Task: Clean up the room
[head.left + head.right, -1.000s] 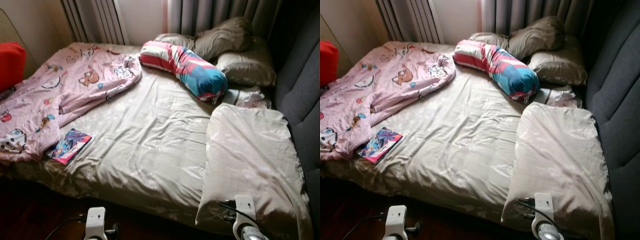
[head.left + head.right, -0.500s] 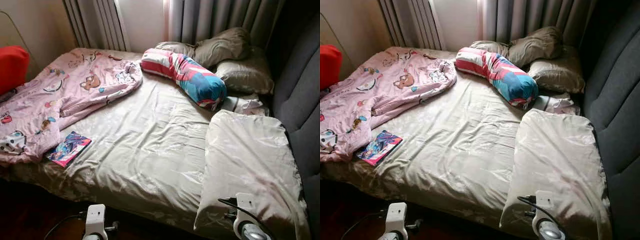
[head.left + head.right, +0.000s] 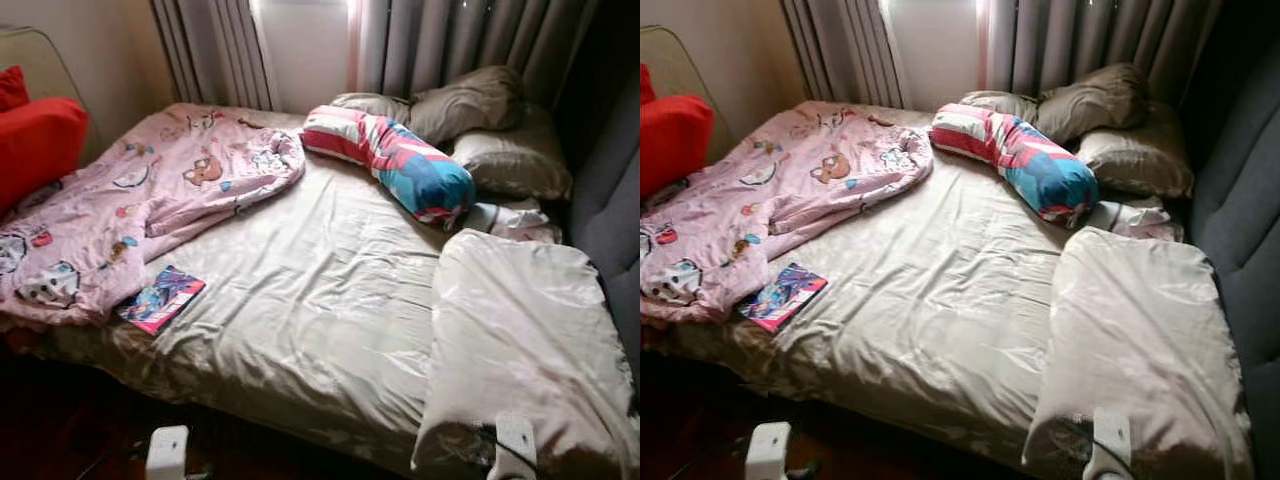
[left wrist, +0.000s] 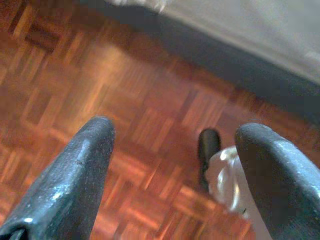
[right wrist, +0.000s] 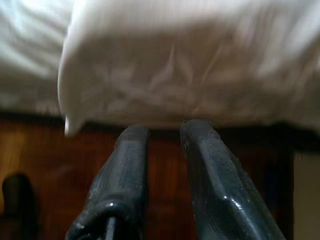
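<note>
Both pincers hung low at the bed's near edge: the left pincer (image 4: 172,175) was released, its fingers spread wide above the parquet floor (image 4: 75,75), and the right pincer (image 5: 162,165) had its fingers almost together with nothing between them, pointing at the underside edge of a pale pillow (image 3: 525,340). From the head camera, the white wrist housings of the two arms showed at the bottom, the left one (image 3: 166,452) over dark floor and the right one (image 3: 516,442) against that pillow's near end. The pillow lay lengthwise on the near right part of the bed (image 3: 310,300), beside a dark padded headboard (image 3: 1250,230). A colourful book (image 3: 161,299) lay flat near the bed's left front edge, just beside the hem of a pink cartoon-print blanket (image 3: 130,200) that was bunched across the left side. Left of it stood a red cushion (image 3: 35,145). Farther back, a red, white and blue bolster (image 3: 395,165) lay slanted across the sheet, with a crumpled white cloth (image 3: 515,218) beside its lower end. Behind it two tan pillows (image 3: 480,120) were piled against grey curtains (image 3: 470,45).
</note>
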Robot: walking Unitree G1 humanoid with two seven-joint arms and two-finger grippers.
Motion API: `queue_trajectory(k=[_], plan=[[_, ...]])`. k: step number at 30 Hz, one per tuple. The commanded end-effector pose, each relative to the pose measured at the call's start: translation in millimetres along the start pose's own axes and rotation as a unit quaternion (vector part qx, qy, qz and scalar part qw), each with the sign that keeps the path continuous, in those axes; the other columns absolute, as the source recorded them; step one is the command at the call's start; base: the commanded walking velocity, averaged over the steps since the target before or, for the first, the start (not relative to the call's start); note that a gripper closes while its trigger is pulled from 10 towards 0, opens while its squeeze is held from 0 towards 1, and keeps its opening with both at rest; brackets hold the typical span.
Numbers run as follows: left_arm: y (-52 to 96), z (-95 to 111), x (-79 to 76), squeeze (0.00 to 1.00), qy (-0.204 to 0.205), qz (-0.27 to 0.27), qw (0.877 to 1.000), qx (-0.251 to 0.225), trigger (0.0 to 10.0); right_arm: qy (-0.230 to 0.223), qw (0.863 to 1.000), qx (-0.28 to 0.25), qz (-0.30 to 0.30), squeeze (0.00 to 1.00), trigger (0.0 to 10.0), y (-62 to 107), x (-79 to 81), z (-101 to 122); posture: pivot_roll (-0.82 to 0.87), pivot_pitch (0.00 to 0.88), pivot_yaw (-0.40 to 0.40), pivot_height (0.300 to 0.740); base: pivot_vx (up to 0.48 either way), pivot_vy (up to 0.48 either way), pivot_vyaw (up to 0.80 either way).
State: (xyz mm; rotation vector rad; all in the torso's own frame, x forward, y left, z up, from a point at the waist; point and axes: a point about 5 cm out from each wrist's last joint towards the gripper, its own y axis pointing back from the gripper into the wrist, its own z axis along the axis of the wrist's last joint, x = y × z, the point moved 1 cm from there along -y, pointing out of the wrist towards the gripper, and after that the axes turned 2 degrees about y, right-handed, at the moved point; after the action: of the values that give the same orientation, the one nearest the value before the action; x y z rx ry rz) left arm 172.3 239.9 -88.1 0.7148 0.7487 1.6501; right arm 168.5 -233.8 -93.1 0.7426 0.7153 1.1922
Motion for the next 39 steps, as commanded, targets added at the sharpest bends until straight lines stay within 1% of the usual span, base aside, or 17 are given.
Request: queue_trajectory(k=[1,4,5,8,11,13,18,21,22,26,29,32,37,39], plan=[[0.7,-5,-2.4,0.0,-0.008,-0.005,1.0,0.01,10.0,0.008,1.0,0.003,0.0,0.0,10.0,-0.1,-2.2,1,-0.03,0.0,0.019,0.74,0.0,0.281,0.0],[1.5,-7,-3.3,0.0,-0.007,-0.007,1.0,0.008,10.0,0.008,1.0,0.008,-0.004,0.0,10.0,0.4,-6.6,-2,-0.04,0.0,0.017,0.74,0.0,0.282,0.0],[2.0,-10,-5.4,0.0,-0.003,-0.009,1.0,0.009,10.0,0.007,1.0,0.009,-0.006,0.0,10.0,1.9,-10.8,-7,-0.05,0.0,0.017,0.74,0.0,0.281,0.0],[2.6,-13,-7.8,0.0,-0.003,-0.011,1.0,0.011,10.0,0.008,1.0,0.011,-0.008,0.0,10.0,3.2,-13.5,-11,-0.05,0.0,0.017,0.74,0.0,0.284,0.0],[4.5,-22,-17.2,0.0,-0.012,-0.025,0.999,0.021,10.0,0.007,1.0,0.016,-0.018,0.0,10.0,6.0,-23.3,-19,-0.07,0.0,0.025,0.74,0.0,0.285,0.0],[5.0,-25,-21.0,0.0,-0.015,-0.031,0.999,0.024,10.0,0.006,1.0,0.019,-0.023,0.0,10.0,7.1,-27.2,-22,-0.07,0.0,0.034,0.74,0.0,0.281,0.0],[5.3,-25,-23.7,0.0,-0.021,-0.039,0.999,0.023,10.0,0.008,0.999,0.026,-0.027,0.0,10.0,8.5,-29.6,-27,-0.08,0.0,0.053,0.74,0.0,0.286,0.0],[5.5,-26,-22.7,0.0,-0.035,-0.042,0.998,0.027,10.0,0.003,0.999,0.029,-0.022,0.0,10.0,8.9,-25.8,-31,-0.09,0.0,0.048,0.74,0.0,0.31,0.0],[5.7,-26,-20.5,0.0,-0.037,-0.041,0.998,0.026,10.0,0.007,0.999,0.032,-0.018,0.0,10.0,9.2,-23.4,-33,-0.08,0.0,0.03,0.74,0.0,0.375,0.0],[7.3,-25,-2.6,0.0,-0.034,-0.027,0.999,0.02,10.0,0.038,0.998,0.046,0.009,0.0,10.0,10.1,-10.4,-41,-0.07,0.0,0.019,0.74,0.0,0.376,0.0],[8.2,-27,3.1,0.0,-0.025,-0.017,0.999,0.021,10.0,0.04,0.998,0.046,0.014,0.0,10.0,9.7,-6.5,-40,-0.08,0.0,0.039,0.74,0.0,0.376,0.0],[8.4,-27,5.7,0.0,-0.03,-0.018,0.999,0.024,10.0,0.031,0.999,0.041,0.016,0.0,10.0,9.8,-1.0,-41,-0.08,0.0,0.052,0.74,0.0,0.375,0.0],[6.2,-18,9.7,0.0,-0.036,-0.018,0.999,0.018,10.0,0.014,0.999,0.037,0.009,0.0,10.0,9.5,1.2,-40,-0.09,0.0,0.07,0.74,0.0,0.375,0.0],[5.9,-16,9.4,0.0,-0.038,-0.018,0.999,0.016,10.0,0.0,0.999,0.036,0.004,0.0,10.0,9.8,1.6,-41,-0.09,0.0,0.077,0.74,0.0,0.371,0.0]])
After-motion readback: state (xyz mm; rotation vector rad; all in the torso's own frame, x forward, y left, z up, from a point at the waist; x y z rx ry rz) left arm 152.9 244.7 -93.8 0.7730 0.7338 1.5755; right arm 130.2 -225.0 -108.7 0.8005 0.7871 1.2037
